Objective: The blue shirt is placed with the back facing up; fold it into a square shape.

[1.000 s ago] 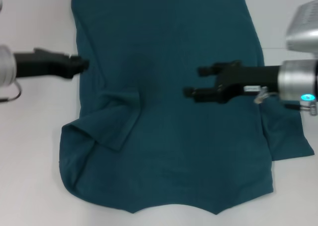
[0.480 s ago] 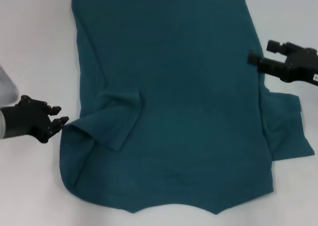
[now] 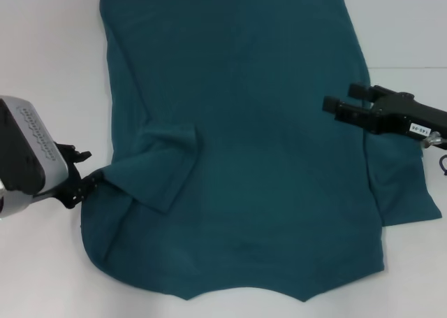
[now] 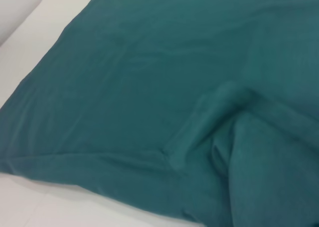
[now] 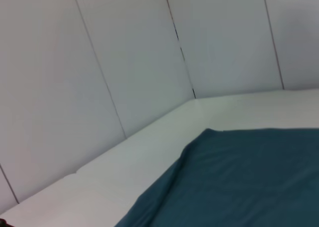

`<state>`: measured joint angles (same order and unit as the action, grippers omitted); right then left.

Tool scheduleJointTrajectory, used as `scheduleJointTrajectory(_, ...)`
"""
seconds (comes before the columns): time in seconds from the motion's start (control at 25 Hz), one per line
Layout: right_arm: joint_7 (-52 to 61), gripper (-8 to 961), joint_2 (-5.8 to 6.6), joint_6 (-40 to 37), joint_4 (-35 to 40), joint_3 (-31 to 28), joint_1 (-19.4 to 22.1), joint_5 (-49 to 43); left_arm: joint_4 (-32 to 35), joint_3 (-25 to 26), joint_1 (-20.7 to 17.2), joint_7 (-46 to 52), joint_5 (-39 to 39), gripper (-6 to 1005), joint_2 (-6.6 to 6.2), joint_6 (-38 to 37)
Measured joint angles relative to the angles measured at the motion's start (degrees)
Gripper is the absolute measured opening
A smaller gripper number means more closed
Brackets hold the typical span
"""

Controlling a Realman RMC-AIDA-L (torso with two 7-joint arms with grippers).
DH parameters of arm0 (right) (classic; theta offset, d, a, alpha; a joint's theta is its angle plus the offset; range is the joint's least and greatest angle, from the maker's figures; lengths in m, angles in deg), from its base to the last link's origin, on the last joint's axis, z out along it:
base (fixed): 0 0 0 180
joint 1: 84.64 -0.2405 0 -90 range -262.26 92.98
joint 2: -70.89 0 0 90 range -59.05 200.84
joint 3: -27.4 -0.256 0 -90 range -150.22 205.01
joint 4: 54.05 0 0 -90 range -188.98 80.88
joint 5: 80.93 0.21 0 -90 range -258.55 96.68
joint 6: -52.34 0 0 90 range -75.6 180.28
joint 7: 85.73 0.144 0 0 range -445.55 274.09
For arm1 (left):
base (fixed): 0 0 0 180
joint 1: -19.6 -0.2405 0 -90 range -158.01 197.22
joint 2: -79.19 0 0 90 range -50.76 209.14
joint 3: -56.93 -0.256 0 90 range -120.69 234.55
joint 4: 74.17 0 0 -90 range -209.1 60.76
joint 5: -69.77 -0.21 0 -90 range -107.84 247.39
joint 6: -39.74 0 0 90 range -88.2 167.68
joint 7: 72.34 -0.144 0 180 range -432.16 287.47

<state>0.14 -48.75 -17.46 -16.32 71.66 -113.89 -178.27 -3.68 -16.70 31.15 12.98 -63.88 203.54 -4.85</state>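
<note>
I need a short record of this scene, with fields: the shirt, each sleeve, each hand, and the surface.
shirt: blue shirt, spread flat, plain side up, no lettering visible
left sleeve: folded inward onto the body
right sleeve: lying outward, unfolded
left hand: low at the shirt's left edge, beside the folded sleeve; open or shut unclear
right hand: open, over the shirt's right edge, above the right sleeve
surface: white table
</note>
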Motion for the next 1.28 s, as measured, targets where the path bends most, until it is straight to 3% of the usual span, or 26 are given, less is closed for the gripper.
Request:
scheduleJointTrajectory(0.16,0.1,820,0.04,0.5,-1.3,0.0,-0.2,-0.1,-0.3,-0.5,-0.4,-1.7,0.0,363,-0.02,0.9)
scheduleJointTrajectory(0.32,1.2,820,0.07,0.7,-1.7,0.0,-0.2,-0.1,3.4,-1.0,-2.6,-2.0,0.0,368,-0.02,0.0)
scheduleJointTrajectory(0.56,2.8,820,0.2,0.9,-1.8,0.0,-0.8,-0.1,9.1,-2.1,-5.4,-1.3,0.4,369,0.09,-5.5)
scheduleJointTrajectory(0.76,3.2,820,0.29,1.0,-1.9,0.0,-1.0,-0.2,9.7,-3.6,-5.8,-1.0,0.1,369,0.1,-6.8)
scheduleJointTrajectory(1.0,3.7,820,0.29,1.3,-2.0,0.0,-1.1,-1.3,8.9,-6.1,-5.8,-1.0,-1.8,368,0.1,-4.5)
scheduleJointTrajectory(1.28,3.6,820,0.2,1.3,-2.7,0.1,-1.0,-1.6,2.9,-9.4,-4.1,-1.3,-5.2,367,0.06,4.7)
